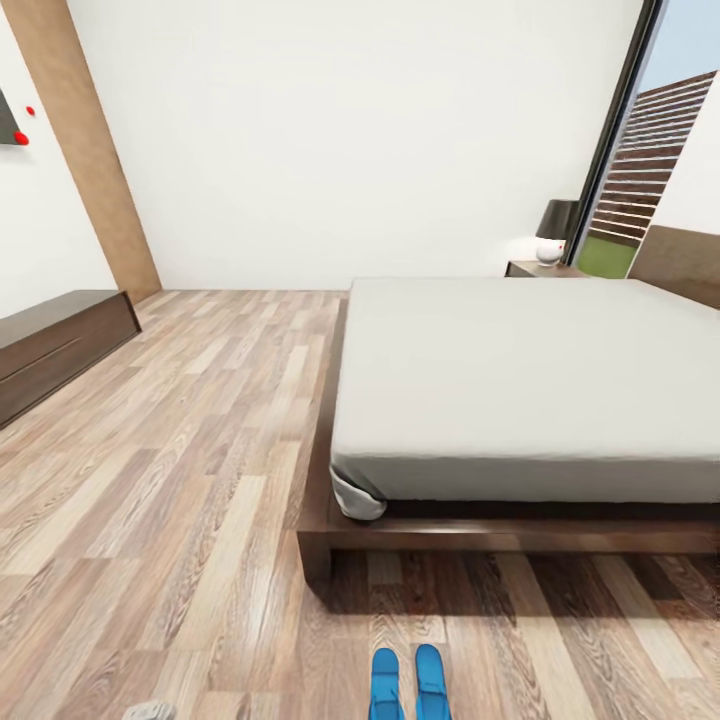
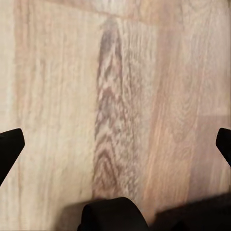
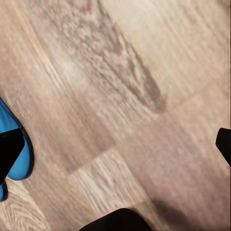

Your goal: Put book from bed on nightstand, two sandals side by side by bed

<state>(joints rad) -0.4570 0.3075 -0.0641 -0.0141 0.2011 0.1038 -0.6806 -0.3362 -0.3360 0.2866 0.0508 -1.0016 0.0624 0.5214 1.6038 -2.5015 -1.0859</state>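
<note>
Head view: the two sandals [image 1: 409,684] lie on the plank floor [image 1: 180,500] just off the near long side of the bed [image 1: 520,400], side by side, close but not quite touching, long axes parallel and pointing at the bed frame. The book is not on the visible mattress; its place cannot be told from here. A nightstand [image 1: 540,268] with a lamp [image 1: 555,230] stands at the bed's far corner, by the window.

Left gripper [image 2: 115,144]: fingertips at opposite frame edges, jaws wide apart, bare floor between them.

Right gripper [image 3: 115,144]: jaws likewise wide apart, holding nothing. One sandal's rounded end [image 3: 14,144] sits beside one fingertip, outside the gap, not between the jaws.

Judgement: the sandals look already placed beside the bed. The right arm is the nearer to them. The remaining step probably concerns the book, and the nightstand lies well apart from both arms, across the full width of the bed.
</note>
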